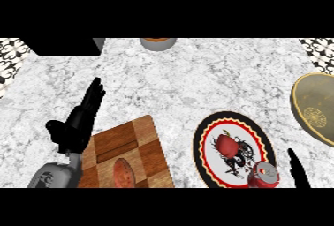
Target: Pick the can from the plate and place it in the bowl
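The small red can with a silver top [264,175] is sitting on the lower right edge of the round white plate [210,160], which is showing a red, black and yellow border and a black painted figure at its middle, with a red fruit lying on it. The plate is lying flat on the white speckled stone bench [176,88].

Just to the right of the can, the robot's right hand [298,171] is coming in from the lower edge. Only slender black fingers are showing; they are standing straight and relaxed, holding nothing and not wrapping round the can.

Further right and higher up, the olive-gold bowl [317,106] with a pale patterned disc inside is being cut off by the right edge. It is lying well apart from the can.

To the left of the plate, a checkered brown wooden cutting board [134,145] is lying at a slant, carrying a reddish-brown oval item [122,172] near its lower end.

The left hand [79,121] is hovering at the board's upper left corner, its black fingers stretched straight upward and holding nothing, with the grey forearm [53,175] below it.

At the top edge, a grey round vessel with an orange inside [157,43] is standing beside a black block [65,46].
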Available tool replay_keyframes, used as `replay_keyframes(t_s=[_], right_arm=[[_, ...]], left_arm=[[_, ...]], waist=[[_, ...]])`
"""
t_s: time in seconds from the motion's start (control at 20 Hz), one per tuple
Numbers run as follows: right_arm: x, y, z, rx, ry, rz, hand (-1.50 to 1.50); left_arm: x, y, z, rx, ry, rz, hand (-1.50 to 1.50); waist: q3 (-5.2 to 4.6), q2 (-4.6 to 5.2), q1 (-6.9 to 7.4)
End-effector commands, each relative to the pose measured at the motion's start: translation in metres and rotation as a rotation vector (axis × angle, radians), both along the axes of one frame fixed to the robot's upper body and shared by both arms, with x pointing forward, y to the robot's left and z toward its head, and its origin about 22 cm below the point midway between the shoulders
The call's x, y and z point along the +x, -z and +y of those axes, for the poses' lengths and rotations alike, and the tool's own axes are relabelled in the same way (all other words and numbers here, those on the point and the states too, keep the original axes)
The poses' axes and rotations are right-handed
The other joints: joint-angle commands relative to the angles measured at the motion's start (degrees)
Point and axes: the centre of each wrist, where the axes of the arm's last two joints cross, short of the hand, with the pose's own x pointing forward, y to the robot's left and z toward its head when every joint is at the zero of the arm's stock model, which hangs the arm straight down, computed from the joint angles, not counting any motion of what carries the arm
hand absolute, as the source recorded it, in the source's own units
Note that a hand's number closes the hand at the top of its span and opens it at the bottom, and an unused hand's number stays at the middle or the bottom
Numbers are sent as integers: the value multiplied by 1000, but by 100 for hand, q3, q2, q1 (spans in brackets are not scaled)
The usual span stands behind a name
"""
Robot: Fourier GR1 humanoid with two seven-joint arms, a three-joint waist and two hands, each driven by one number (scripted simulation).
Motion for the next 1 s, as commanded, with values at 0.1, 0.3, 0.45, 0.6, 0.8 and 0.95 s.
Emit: replay_keyframes(t_s=[0.1,0.3,0.45,0.6,0.8,0.95], right_arm=[[-4,28,-1,9,-8,-2,-150],[4,44,-8,-85,33,83,-150],[20,41,-11,-144,52,133,-150],[23,48,-29,-173,51,148,-150],[20,75,-28,-98,3,135,-150],[15,67,-16,-164,-157,166,150]], left_arm=[[12,6,-14,6,-1,-13,0],[0,0,7,19,-8,6,0],[10,-11,-6,8,-4,-1,0],[1,-7,3,5,-1,-12,0],[-1,8,-10,-23,18,-7,0],[-2,14,-4,16,-7,2,0]], waist=[[0,4,-16],[-1,5,17],[-2,12,23],[-1,5,28],[0,6,8],[-1,5,16]])
